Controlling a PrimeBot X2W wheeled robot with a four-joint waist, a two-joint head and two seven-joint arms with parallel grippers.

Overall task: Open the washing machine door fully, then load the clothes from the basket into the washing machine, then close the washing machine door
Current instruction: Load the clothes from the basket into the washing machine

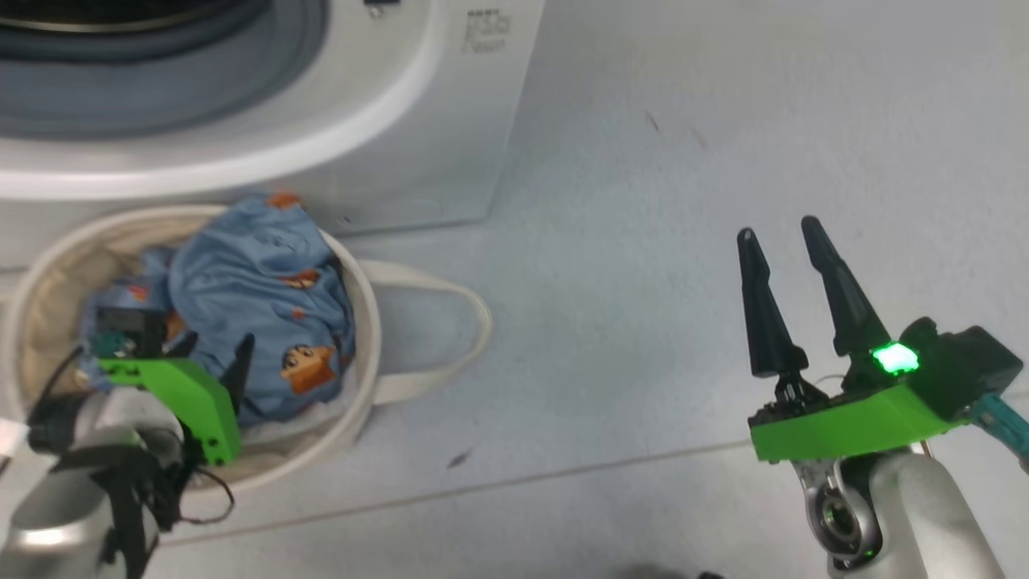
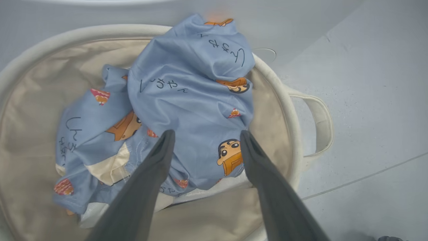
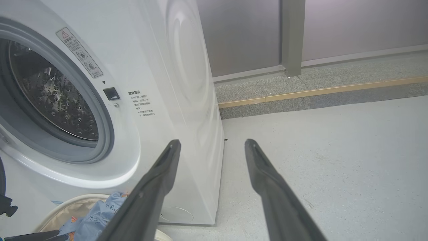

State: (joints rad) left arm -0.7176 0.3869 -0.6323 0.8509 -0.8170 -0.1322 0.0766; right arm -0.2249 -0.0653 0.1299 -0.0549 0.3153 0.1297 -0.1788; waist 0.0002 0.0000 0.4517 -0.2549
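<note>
The washing machine [image 1: 386, 96] fills the top left, its grey-ringed drum mouth [image 3: 53, 97] uncovered; the door is out of view. Right below it stands the off-white basket [image 1: 366, 322], holding the light-blue printed clothes [image 2: 194, 100] heaped up, with a cream piece [image 2: 107, 167] underneath. My left gripper [image 2: 207, 134] hangs open just over the heap, one finger on each side of a blue fold; I cannot tell whether it touches. My right gripper [image 1: 778, 229] stands open above bare floor, far right of the basket, with nothing between its fingers.
One strap handle [image 1: 474, 322] of the basket loops out to the right over the grey floor. A floor seam [image 1: 563, 474] runs in front of the basket. Behind the machine's right side are a raised stone step [image 3: 317, 93] and a wall with a pillar [image 3: 292, 33].
</note>
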